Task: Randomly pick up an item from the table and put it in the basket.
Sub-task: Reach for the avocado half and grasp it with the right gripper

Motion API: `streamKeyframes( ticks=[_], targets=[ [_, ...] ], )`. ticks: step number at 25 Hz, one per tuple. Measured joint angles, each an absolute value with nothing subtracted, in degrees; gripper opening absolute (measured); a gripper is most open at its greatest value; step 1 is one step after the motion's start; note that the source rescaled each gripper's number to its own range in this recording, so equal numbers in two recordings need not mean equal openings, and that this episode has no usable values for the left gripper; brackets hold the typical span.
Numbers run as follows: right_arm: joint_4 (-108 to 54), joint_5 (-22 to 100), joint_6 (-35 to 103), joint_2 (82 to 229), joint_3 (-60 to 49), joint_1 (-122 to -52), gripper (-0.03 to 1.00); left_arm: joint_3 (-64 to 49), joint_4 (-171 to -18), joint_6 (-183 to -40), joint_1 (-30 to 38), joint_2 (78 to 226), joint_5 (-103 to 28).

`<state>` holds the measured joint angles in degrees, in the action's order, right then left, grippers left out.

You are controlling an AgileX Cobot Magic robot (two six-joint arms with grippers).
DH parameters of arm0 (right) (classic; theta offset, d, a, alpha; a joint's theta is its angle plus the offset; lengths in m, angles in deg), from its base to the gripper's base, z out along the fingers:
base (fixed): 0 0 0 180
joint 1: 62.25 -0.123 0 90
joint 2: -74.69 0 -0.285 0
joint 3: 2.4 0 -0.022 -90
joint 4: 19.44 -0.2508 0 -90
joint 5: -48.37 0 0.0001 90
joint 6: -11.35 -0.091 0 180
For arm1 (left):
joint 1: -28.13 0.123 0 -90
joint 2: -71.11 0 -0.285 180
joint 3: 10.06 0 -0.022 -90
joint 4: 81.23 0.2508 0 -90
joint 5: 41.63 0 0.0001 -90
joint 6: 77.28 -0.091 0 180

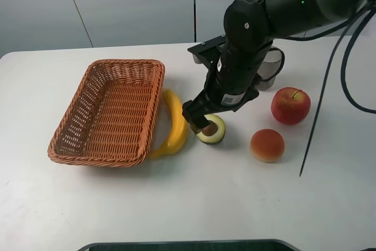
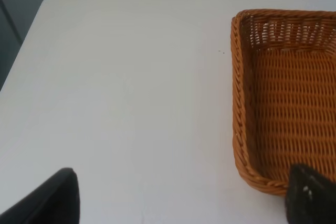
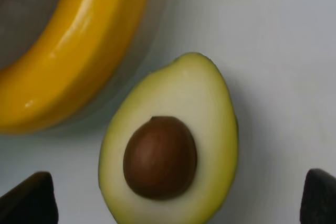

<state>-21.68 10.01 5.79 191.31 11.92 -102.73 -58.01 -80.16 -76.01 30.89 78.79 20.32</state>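
The halved avocado (image 1: 212,131) lies flesh up on the white table (image 1: 194,204), between the banana and the peach. My right gripper (image 1: 198,123) is low over it, jaws open. In the right wrist view the avocado (image 3: 170,148) with its brown pit fills the middle, and the two dark fingertips (image 3: 29,198) stand wide on either side, not touching it. The wicker basket (image 1: 111,110) stands empty at the left. My left gripper (image 2: 178,203) is open over bare table beside the basket's corner (image 2: 247,161); it does not show in the high view.
A yellow banana (image 1: 173,124) lies against the basket's right side, close to the avocado; it also shows in the right wrist view (image 3: 73,51). An orange-red peach (image 1: 267,145) and a red apple (image 1: 290,105) lie to the right. A grey translucent cup (image 1: 269,69) stands behind the right arm.
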Motion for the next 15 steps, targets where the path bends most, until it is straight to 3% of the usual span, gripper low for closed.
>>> streamKeyframes(
  ticks=[15],
  targets=[
    [-20.53, 12.04, 3.56, 197.08, 9.67, -102.73, 1.0, -58.01, -80.16, -76.34, 30.89, 78.79, 20.32]
  ],
)
